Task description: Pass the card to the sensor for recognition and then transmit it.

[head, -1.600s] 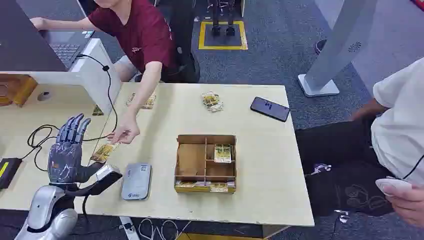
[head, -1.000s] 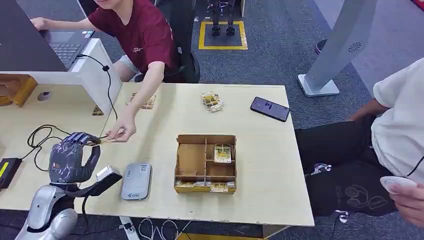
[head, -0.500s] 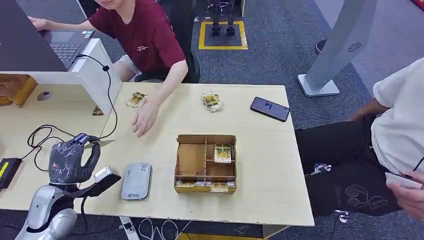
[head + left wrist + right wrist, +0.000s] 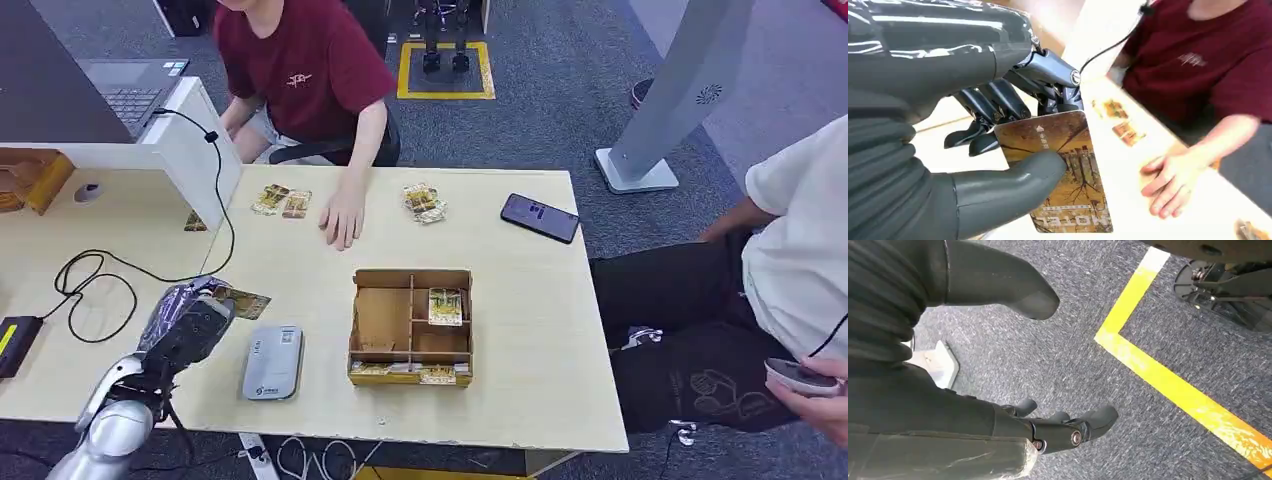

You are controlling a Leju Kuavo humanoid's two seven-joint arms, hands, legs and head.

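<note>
The left hand [image 4: 190,325] pinches the card [image 4: 243,303] between thumb and fingers above the table's near-left part, just left of the grey sensor [image 4: 272,362] lying flat near the front edge. The right hand [image 4: 998,405] hangs over grey carpet [image 4: 1088,365] with a yellow line [image 4: 1168,385], fingers apart, holding nothing. At mid-table [image 4: 520,300] stands a compartmented box [image 4: 411,325] with bare wood on its right. Farther off, a person's hand [image 4: 343,216] rests flat beside loose cards [image 4: 282,201]; a phone [image 4: 540,217] lies near the far-right corner. Carpet lies beyond.
</note>
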